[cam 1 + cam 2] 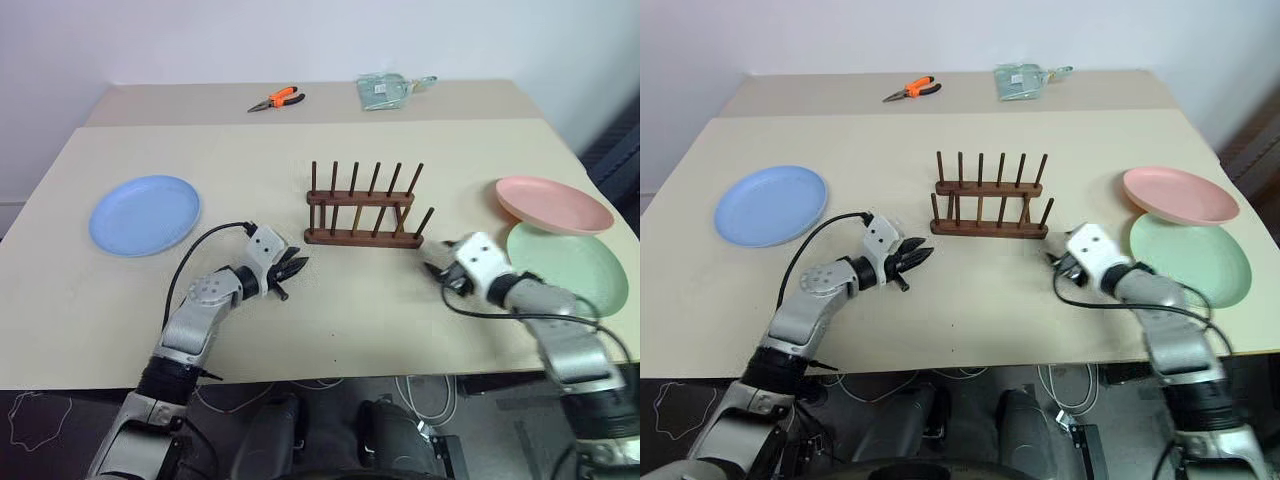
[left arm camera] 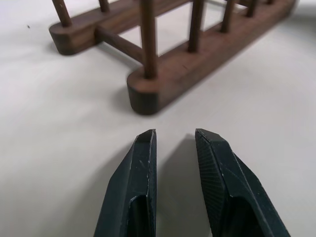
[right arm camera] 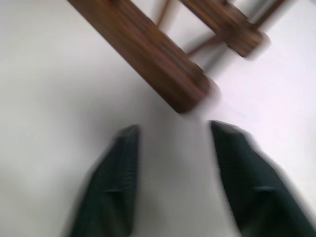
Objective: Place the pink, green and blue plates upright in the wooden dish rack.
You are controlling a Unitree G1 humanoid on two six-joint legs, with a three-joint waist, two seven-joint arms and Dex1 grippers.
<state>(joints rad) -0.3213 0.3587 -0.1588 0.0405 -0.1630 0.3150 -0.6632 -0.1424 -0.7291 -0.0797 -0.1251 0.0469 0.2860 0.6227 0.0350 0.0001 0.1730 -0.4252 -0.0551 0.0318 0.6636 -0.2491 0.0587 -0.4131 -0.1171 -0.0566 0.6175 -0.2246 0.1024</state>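
Observation:
The wooden dish rack stands empty in the middle of the table, its pegs upright. The blue plate lies flat at the left. At the right the pink plate rests partly on the far rim of the green plate. My left gripper hovers just off the rack's near left end, its fingers a narrow gap apart with nothing between them. My right gripper is close to the rack's near right end, open and empty, with the plates to its right.
Orange-handled pliers and a pale green packet lie on the far table strip behind the rack. The table's front edge runs just under both forearms. Bare tabletop lies between the rack and the blue plate.

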